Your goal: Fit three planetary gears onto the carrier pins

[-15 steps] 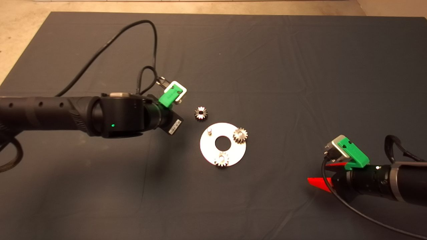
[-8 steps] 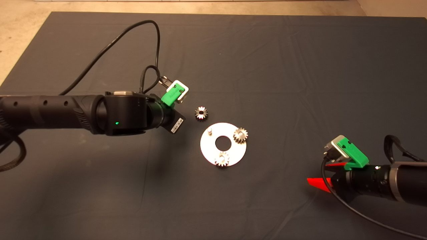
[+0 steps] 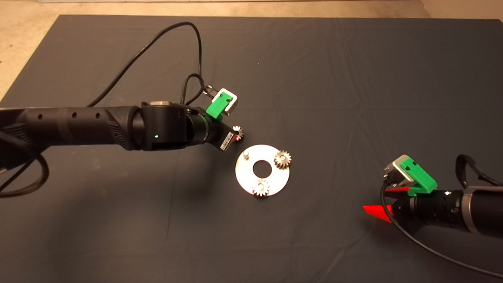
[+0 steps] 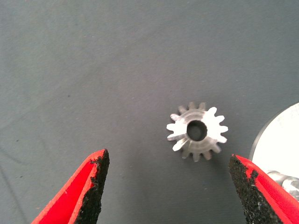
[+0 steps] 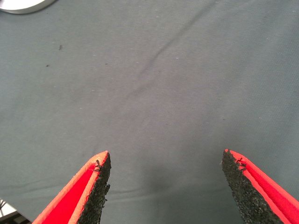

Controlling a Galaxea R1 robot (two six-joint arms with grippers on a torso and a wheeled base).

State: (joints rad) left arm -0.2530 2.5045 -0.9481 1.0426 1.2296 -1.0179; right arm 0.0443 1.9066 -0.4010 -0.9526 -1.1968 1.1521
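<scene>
- A loose planetary gear [image 4: 197, 131] lies flat on the dark mat [image 3: 314, 78], bore upward, just beside the disc [image 3: 262, 169].
- Two gears [image 3: 282, 159] sit on carrier pins; one pin [image 3: 246, 153] stands bare.
- The left gripper [image 4: 168, 186] hangs over the loose gear, fingers partly open.
- The right gripper [image 5: 166, 186] waits at the mat's lower right, fingers apart.
- Its small label is unreadable.

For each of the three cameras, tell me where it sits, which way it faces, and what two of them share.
Head view: above the mat, looking down; both arms enter from the sides, the disc between them.
Left wrist view: on the left arm, facing down at the loose gear; the left end effector is open above it.
Right wrist view: on the right arm, facing bare mat; the right end effector is open.
Shared: the head and left wrist views both show the loose gear and the disc.
</scene>
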